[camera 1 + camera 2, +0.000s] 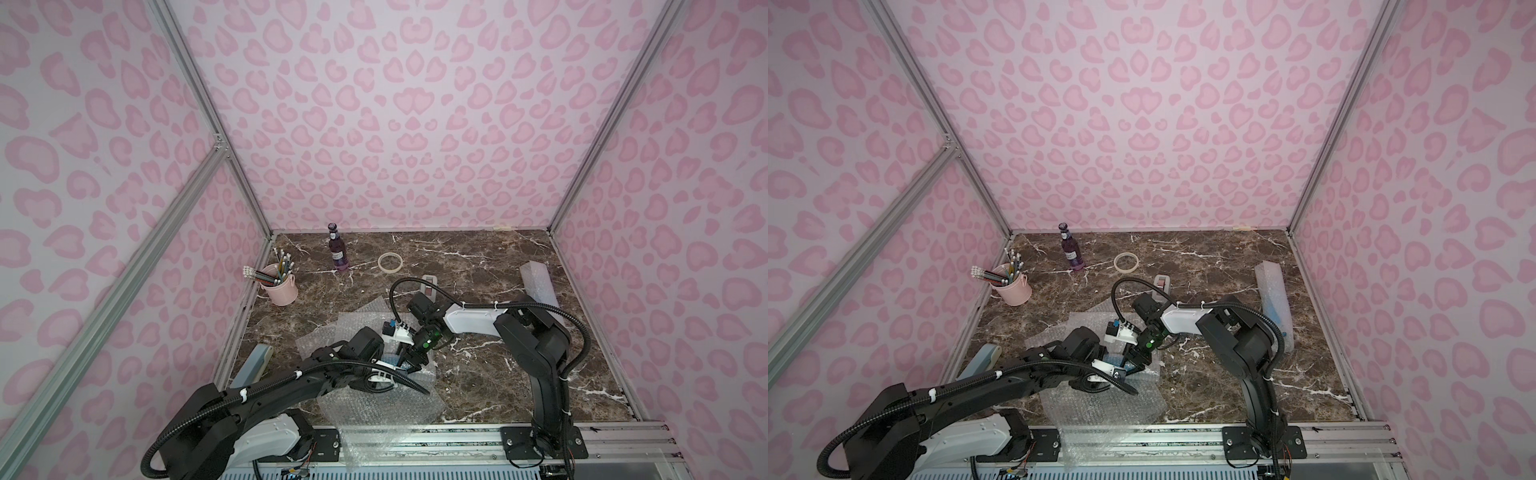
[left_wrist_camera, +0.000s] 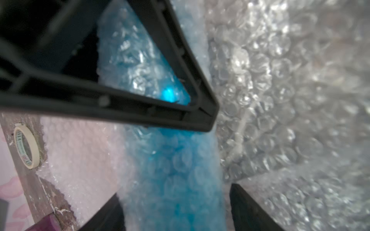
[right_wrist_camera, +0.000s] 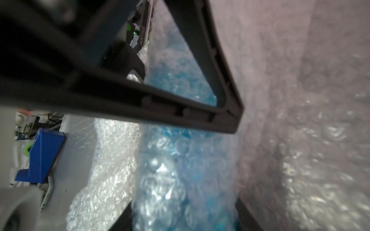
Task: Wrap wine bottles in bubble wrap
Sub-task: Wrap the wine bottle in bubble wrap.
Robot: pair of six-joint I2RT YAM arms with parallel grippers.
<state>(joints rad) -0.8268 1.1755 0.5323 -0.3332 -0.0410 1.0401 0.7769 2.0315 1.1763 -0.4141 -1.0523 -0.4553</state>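
Observation:
A bright blue wine bottle (image 2: 176, 170) lies rolled in bubble wrap (image 2: 280, 100) on the sheets (image 1: 374, 399) near the table's front. My two grippers meet over it. The right gripper (image 3: 186, 216) is shut on the wrapped blue bottle (image 3: 180, 160), with both fingers pressed into the wrap. The left gripper (image 2: 174, 212) straddles the same roll: one finger (image 2: 104, 216) touches the wrap and the other finger (image 2: 246, 210) stands just clear. In both top views a dark purple bottle (image 1: 338, 249) (image 1: 1071, 249) stands uncovered at the back. A wrapped roll (image 1: 1275, 299) showing blue lies at the right.
A pale tape roll (image 1: 390, 262) lies behind the arms, with a grey tape dispenser (image 1: 428, 286) close to it. A pink cup of pencils (image 1: 279, 284) stands at the left wall. A pale blue-grey tool (image 1: 257, 361) leans at the front left. Loose bubble wrap overhangs the front rail (image 1: 457, 436).

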